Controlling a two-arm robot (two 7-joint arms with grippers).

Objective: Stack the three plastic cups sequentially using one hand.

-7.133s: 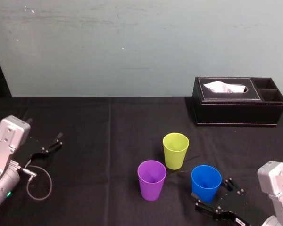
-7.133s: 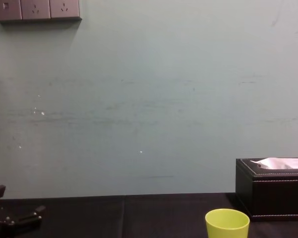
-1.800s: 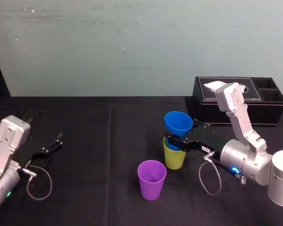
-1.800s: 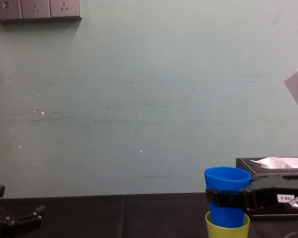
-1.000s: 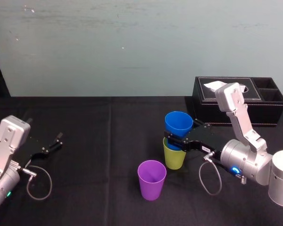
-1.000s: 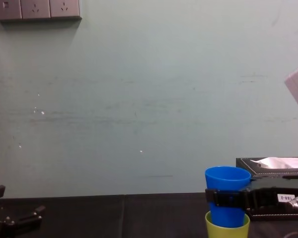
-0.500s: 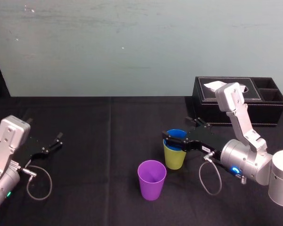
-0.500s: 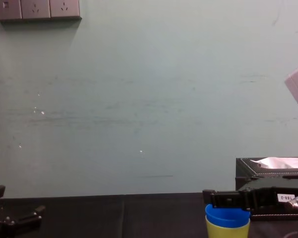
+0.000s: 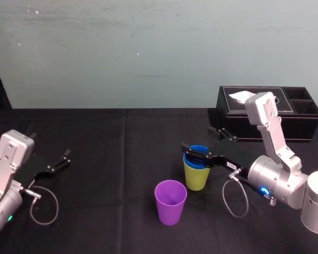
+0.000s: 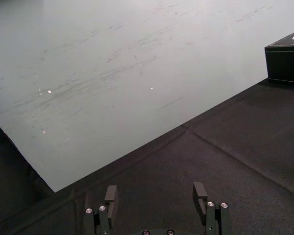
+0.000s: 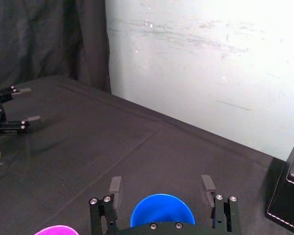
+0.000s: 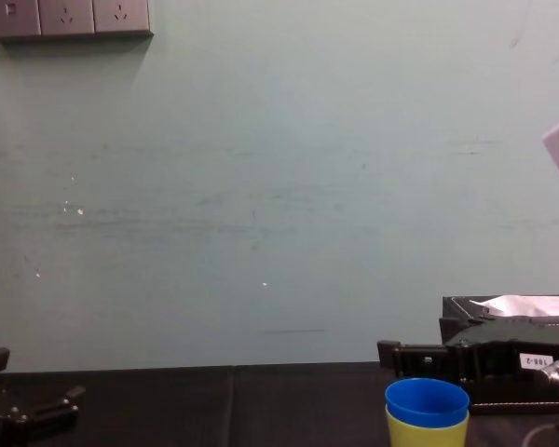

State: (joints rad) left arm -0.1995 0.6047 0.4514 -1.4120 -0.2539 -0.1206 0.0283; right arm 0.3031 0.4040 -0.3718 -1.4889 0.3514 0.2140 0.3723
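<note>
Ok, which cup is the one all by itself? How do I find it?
Start at the black tissue box, far right. Before it, the open right gripper hangs by a blue cup nested in a lime-yellow cup. Nearer the robot and slightly left stands the purple cup, alone and empty, touching nothing.

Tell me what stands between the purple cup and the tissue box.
In the head view, the yellow cup stands there with the blue cup nested inside it, and the open right gripper is over their rims.
</note>
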